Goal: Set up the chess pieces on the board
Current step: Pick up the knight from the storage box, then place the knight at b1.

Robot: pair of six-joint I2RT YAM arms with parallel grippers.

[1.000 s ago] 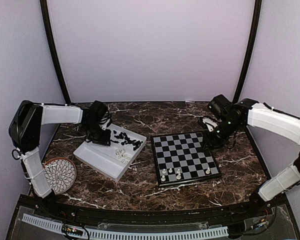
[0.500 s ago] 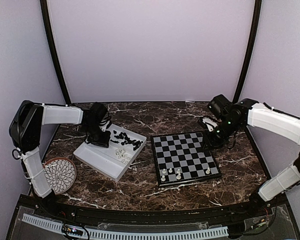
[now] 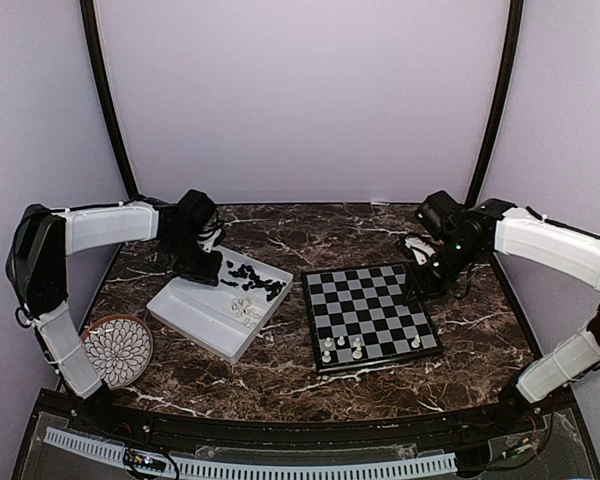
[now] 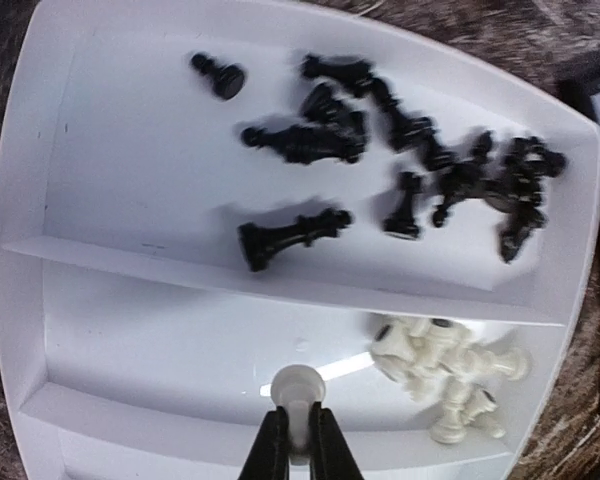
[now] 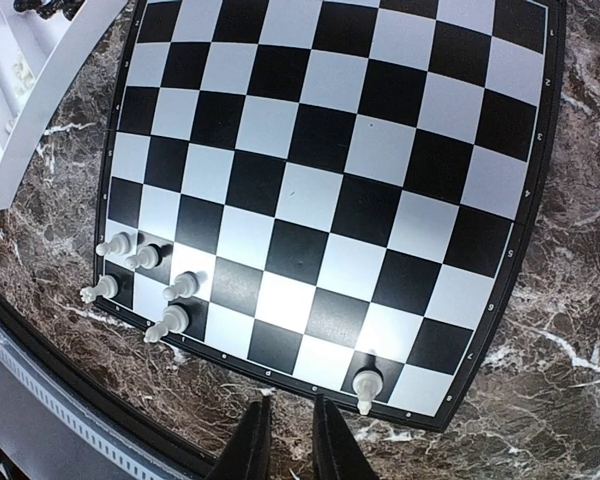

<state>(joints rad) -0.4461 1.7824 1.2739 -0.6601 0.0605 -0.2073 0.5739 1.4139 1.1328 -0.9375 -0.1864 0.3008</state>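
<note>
Left wrist view: we see the left gripper [image 4: 298, 430] pinching one white chess piece [image 4: 293, 383] above the white divided tray [image 4: 40, 150], its long axis in line with the fingers and its rounded end pointing away from them. Loose white pieces [image 4: 440, 370] lie heaped in the middle compartment. Toppled black pieces [image 4: 420, 160] fill the far one, and one black piece [image 4: 292, 233] lies lengthwise along the divider.

The left arm reaches across the marble bench [image 3: 280, 375] past a patterned plate [image 3: 118, 350]. The right gripper [image 5: 285, 440], narrowly parted and empty, hangs near the chessboard [image 5: 330, 180] far right corner. Six standing white pieces [image 5: 170, 322] occupy its near rows.
</note>
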